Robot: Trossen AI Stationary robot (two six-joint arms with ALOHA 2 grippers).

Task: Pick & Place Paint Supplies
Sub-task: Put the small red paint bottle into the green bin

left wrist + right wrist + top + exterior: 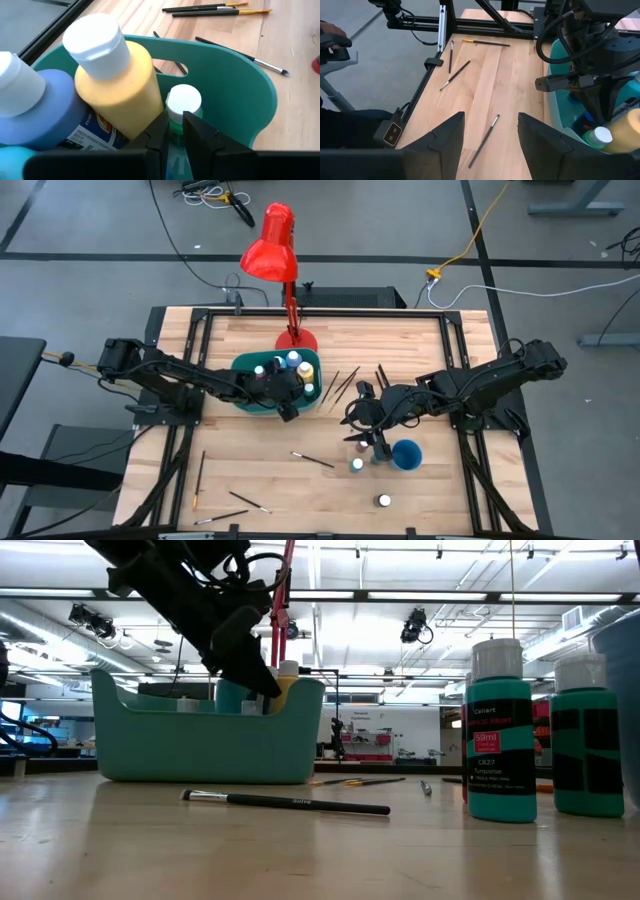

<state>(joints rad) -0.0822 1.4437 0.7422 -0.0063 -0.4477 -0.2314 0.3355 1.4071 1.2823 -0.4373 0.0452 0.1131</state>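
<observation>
Inside the teal bin [243, 396] near the tabletop's back edge: left gripper [174, 131] nearly closed, hovering over a small green white-capped bottle [183, 107] crammed beside yellow bottle [120, 82]. Probably light, rigid, slick, so best grabbed below the cap. Tight quarters. Right gripper [487, 132] partly open, empty, above open wood toward the front

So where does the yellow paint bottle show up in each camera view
High view: yellow paint bottle in the teal bin, on its lamp side.
Low view: its top peeks over the bin rim behind the left gripper.
Left wrist view: large, centre-left.
Right wrist view: lower right corner.
Shared landmark: the teal bin.
</observation>
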